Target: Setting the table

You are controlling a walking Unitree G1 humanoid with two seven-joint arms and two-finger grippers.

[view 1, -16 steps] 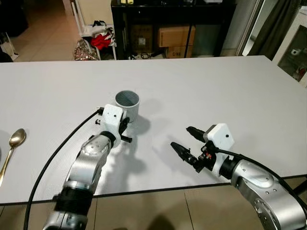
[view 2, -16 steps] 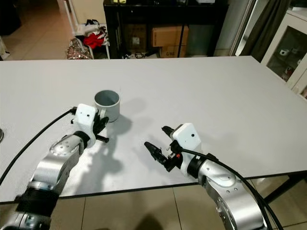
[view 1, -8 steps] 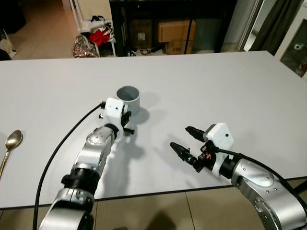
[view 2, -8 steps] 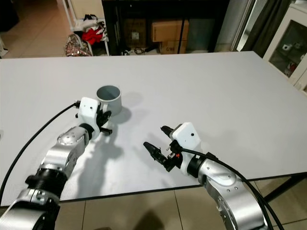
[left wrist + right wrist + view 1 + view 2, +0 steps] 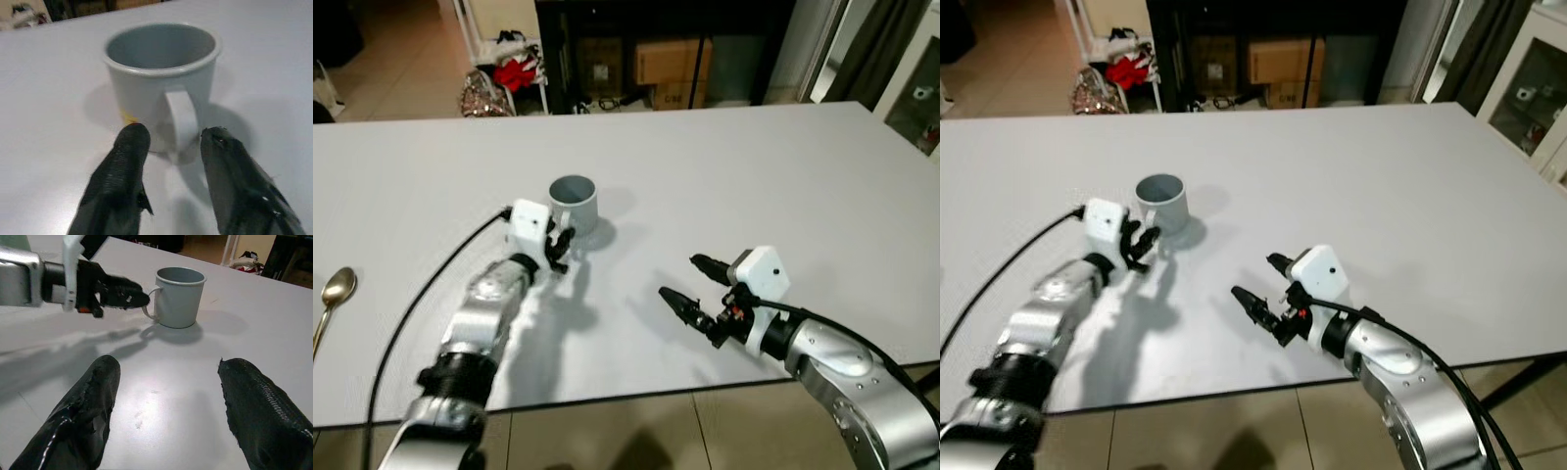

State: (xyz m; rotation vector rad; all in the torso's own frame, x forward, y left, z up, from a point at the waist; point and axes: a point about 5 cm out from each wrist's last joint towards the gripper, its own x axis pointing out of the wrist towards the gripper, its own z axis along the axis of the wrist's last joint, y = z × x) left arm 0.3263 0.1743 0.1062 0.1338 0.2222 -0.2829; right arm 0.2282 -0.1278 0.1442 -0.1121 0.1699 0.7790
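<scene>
Your left claw (image 5: 171,161) sits narrowly parted astride the handle of the grey mug (image 5: 574,204), ready to pinch; your right claw (image 5: 690,284), at four o'clock, waits wide over the tabletop (image 5: 783,176).

A wide white table (image 5: 783,166) fills the scene, its near edge running along the bottom and its far edge meeting a tiled floor. 2 things lie on it. 1 grey mug (image 5: 574,203) stands upright left of the middle, open mouth up, handle turned toward the near side, casting a soft shadow to its right. 1 gold spoon (image 5: 333,297) lies flat at the far left edge, near side, well apart from the mug.
</scene>
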